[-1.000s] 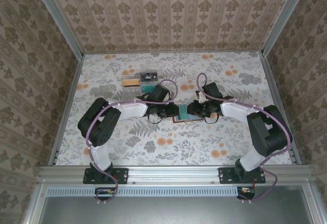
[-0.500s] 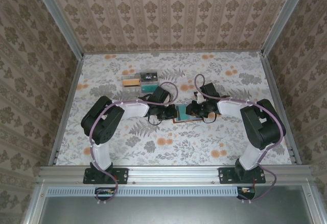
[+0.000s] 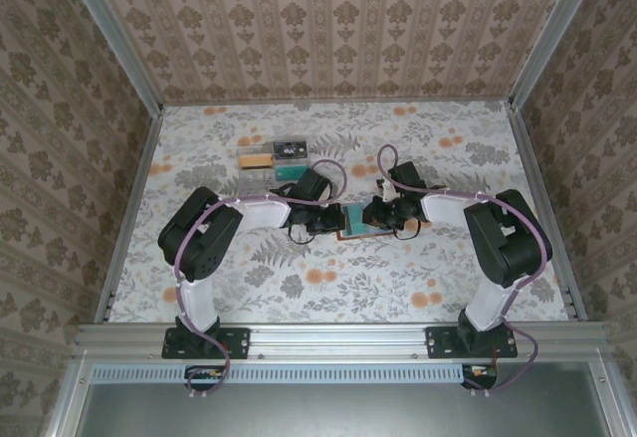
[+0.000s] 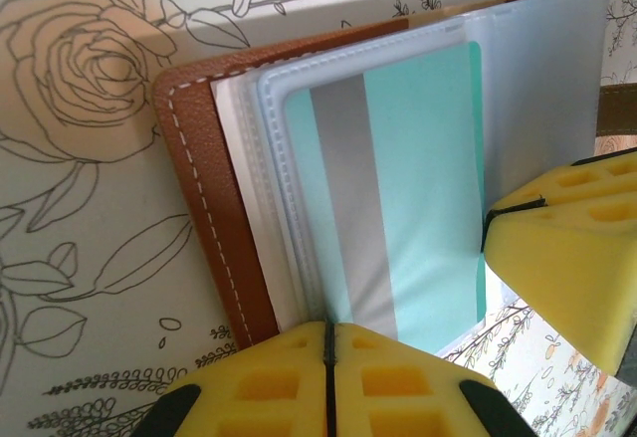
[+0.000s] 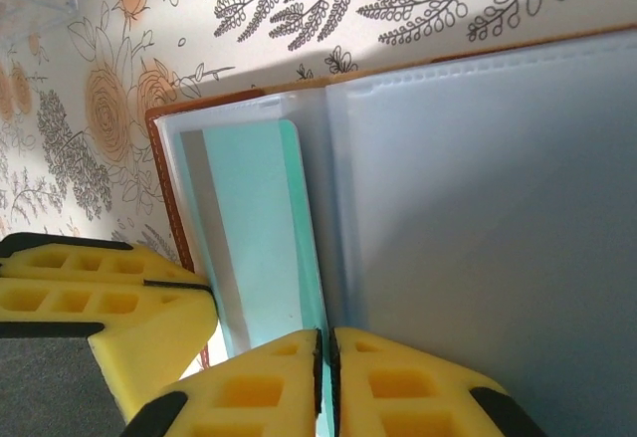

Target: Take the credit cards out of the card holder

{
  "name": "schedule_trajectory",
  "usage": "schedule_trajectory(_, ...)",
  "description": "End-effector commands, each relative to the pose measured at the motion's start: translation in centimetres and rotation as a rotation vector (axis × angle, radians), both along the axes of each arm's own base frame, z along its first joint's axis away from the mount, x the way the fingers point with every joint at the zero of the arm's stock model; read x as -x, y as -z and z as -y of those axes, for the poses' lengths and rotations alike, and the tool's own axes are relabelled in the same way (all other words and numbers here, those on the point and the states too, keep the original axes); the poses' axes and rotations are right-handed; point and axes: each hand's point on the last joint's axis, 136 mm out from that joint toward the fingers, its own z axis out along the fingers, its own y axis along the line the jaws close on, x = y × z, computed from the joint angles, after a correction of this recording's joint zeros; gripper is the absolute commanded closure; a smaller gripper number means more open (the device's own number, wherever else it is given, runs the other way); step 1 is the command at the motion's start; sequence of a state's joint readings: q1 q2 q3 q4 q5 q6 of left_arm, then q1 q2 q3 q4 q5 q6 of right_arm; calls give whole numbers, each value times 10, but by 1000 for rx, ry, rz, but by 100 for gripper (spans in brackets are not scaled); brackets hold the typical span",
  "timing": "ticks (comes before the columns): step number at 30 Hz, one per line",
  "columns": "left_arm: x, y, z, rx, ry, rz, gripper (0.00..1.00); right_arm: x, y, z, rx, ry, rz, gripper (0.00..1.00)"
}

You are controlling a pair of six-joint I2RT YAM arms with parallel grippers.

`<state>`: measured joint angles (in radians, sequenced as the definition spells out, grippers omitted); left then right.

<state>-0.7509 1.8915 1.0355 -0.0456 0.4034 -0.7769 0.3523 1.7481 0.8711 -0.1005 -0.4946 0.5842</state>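
**Left claw (image 4: 326, 342) and right claw (image 5: 323, 345) pinch the card holder (image 4: 214, 208)**

Both claws are clenched, each on a clear page of the brown card holder. It lies open in the middle of the table (image 3: 299, 288), away from every edge. A green card (image 4: 428, 188) with a grey stripe sits in a clear pocket.

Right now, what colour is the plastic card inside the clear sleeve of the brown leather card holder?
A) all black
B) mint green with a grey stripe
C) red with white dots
B: the left wrist view shows a mint-green plastic card with a grey stripe in the brown leather card holder.
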Motion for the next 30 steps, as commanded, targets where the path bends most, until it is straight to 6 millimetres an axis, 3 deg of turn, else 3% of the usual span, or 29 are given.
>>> schedule_trajectory(1, 4, 18, -6, -47, 1, -42, 91, -5, -2, -10, -30, -16, 0, 88)
schedule_trajectory(5, 4, 14, -6, -43, 2, -34, 92, -4, -4, -9, -24, -17, 2, 100)
schedule_trajectory(16, -8, -12, -18, -29, -26, 27, 92, -6, -10, 1, 16, 0, 26, 100)
schedule_trajectory(23, -3, 1, -19, -28, -23, -7, 91, -7, -13, 0, 8, -4, 30, 100)
schedule_trajectory(27, -2, 8, -15, -26, -15, -23, 91, -8, -11, -1, 6, -2, 22, 83)
schedule_trajectory(30, 0, 11, -13, -28, -11, -29, 91, -9, -9, -3, -1, -3, 17, 80)
